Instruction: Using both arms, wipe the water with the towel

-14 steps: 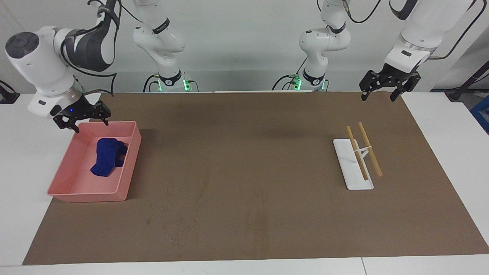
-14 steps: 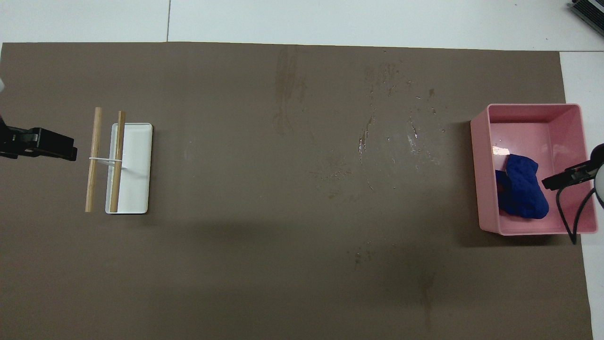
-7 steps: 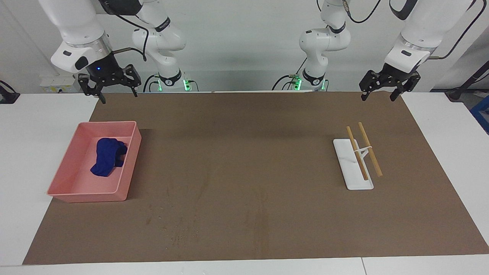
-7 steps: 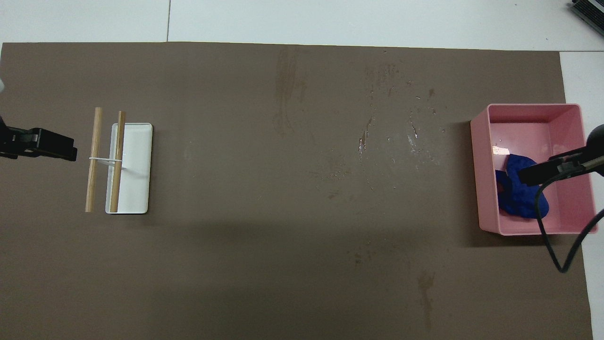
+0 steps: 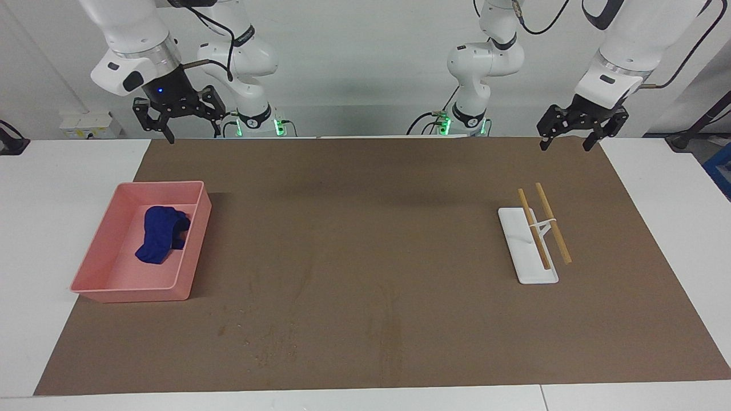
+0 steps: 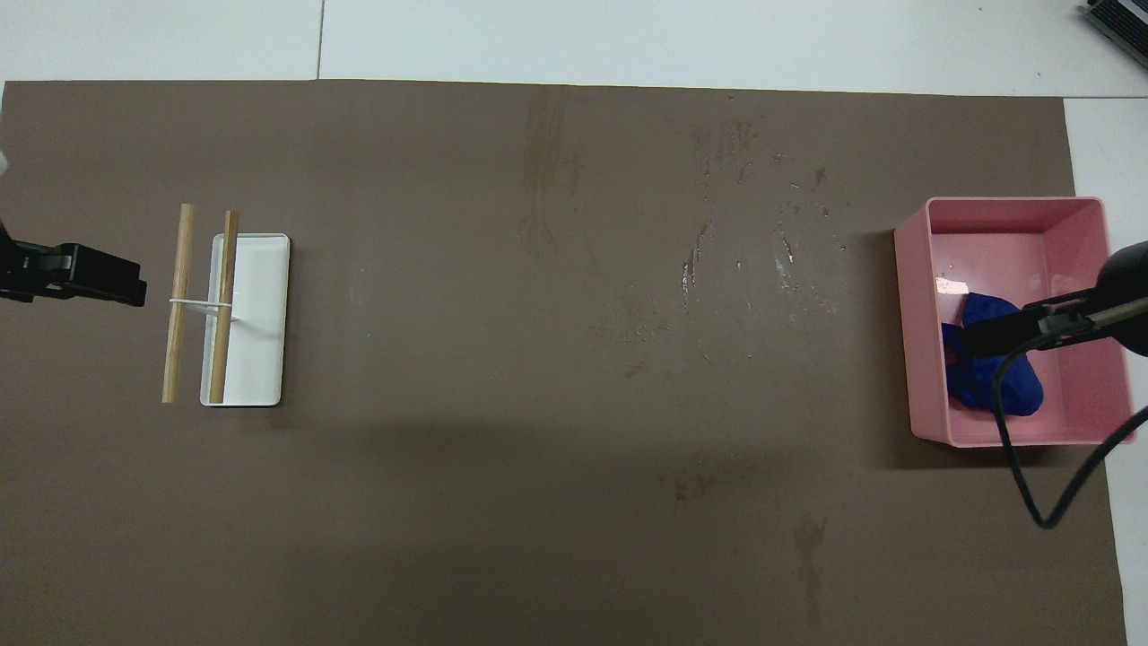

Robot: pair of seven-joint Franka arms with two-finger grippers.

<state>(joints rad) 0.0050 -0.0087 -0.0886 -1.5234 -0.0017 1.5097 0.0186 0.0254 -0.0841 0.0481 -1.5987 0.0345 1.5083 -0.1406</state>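
The blue towel point(image 5: 159, 234) lies crumpled in a pink bin point(image 5: 194, 240) at the right arm's end of the table; the overhead view shows it too point(image 6: 1018, 388). The water point(image 6: 782, 253) is a faint scatter of tiny pale droplets on the brown mat, beside the bin toward the table's middle; it also shows in the facing view point(image 5: 268, 342). My right gripper point(image 5: 193, 135) is open and empty, raised high; from overhead it point(image 6: 982, 339) is over the towel in the bin. My left gripper point(image 5: 564, 144) is open and empty, waiting in the air over the mat's edge point(image 6: 130, 287).
A white tray point(image 5: 517, 251) carries a small rack with two wooden sticks point(image 5: 551, 222) at the left arm's end point(image 6: 260, 323). Long darker streak stains point(image 6: 543, 170) mark the brown mat point(image 5: 365, 228). A black cable point(image 6: 1031, 502) hangs from the right arm.
My right gripper has risen from beside the bin's rim and swung toward the table's middle, so that from overhead it now covers the towel. The left arm has not moved.
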